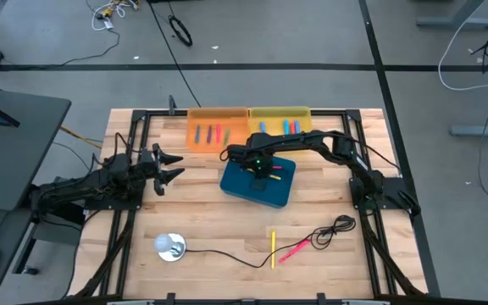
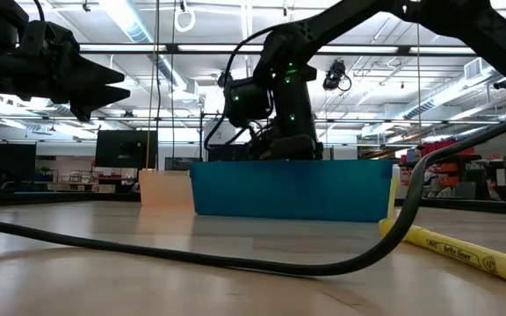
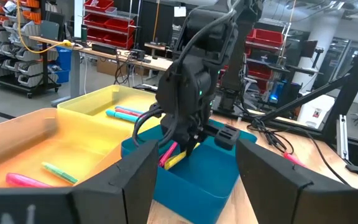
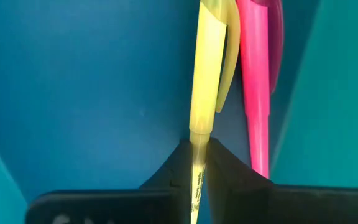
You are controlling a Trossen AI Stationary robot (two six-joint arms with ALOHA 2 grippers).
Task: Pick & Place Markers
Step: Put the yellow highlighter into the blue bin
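Near table edge: loose yellow marker [image 1: 273,246] and pink marker [image 1: 292,250] beside black cable [image 1: 333,230]. Mid-table – right end effector [image 1: 261,169] down in blue bin [image 1: 257,189], clenched on a yellow marker [image 4: 205,93], pink one [image 4: 258,81] alongside. Left end effector [image 1: 169,167] released, hovering well left. Far: orange tray [image 1: 217,130], yellow tray [image 1: 280,120] hold more.
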